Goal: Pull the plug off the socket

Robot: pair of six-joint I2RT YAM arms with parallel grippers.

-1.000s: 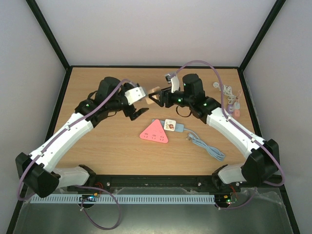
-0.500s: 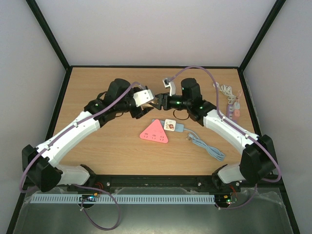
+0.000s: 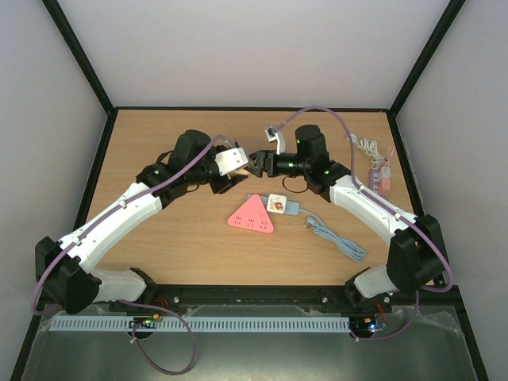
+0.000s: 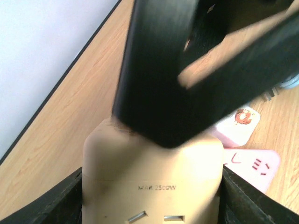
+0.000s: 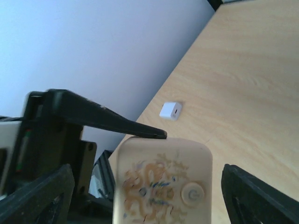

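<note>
Beige socket block (image 4: 149, 172), rounded corners. One face: slots and print "MAX 2500W". Opposite face: golden dragon drawing, round button. Held in air above surface (image 3: 167, 238), about middle, far half

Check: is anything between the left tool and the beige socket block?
Nothing visible does. The beige socket block sits between the left tool's fingers, flush on both sides. The right tool straddles its other end, fingers apart from it.
</note>
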